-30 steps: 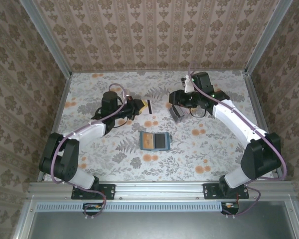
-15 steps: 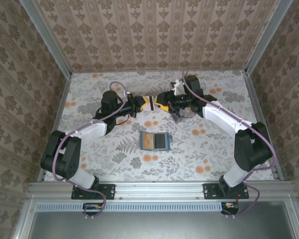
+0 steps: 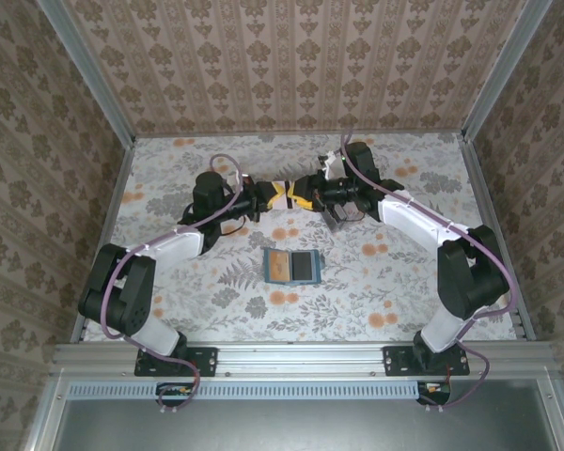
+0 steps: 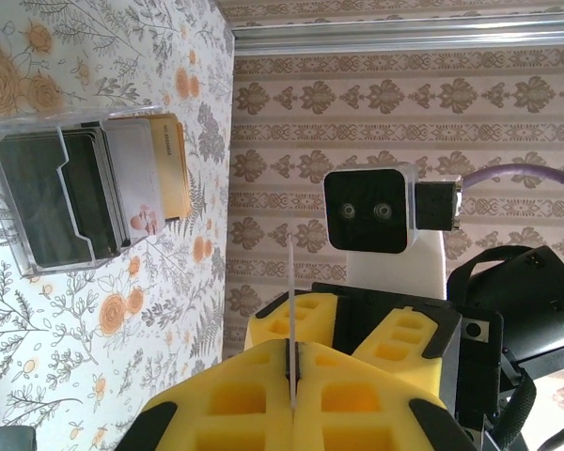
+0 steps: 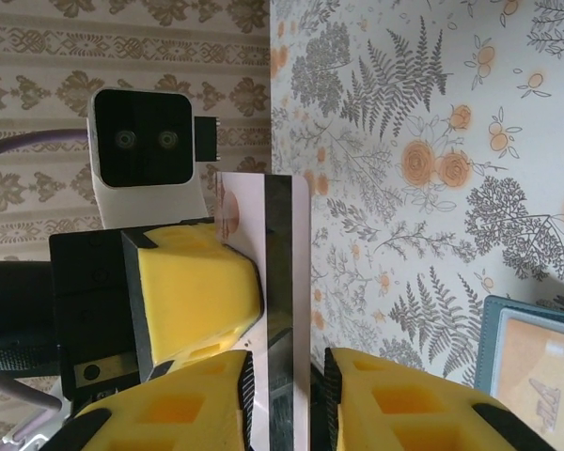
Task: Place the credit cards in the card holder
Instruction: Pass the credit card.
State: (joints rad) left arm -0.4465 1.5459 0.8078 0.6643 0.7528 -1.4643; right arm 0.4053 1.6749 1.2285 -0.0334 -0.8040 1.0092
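Right gripper (image 3: 301, 196) now meets left gripper (image 3: 278, 195) (well apart a second ago), left clenched on thin white black-striped card (image 5: 287, 244), right straddles it, grip unclear.

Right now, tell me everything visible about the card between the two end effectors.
The card is thin, flat and white, with a dark stripe along it and a tan print at one edge. It is held off the floral table, pinched at one end by the shut left end effector. The right end effector flanks its other end, one finger on each side; contact is unclear.
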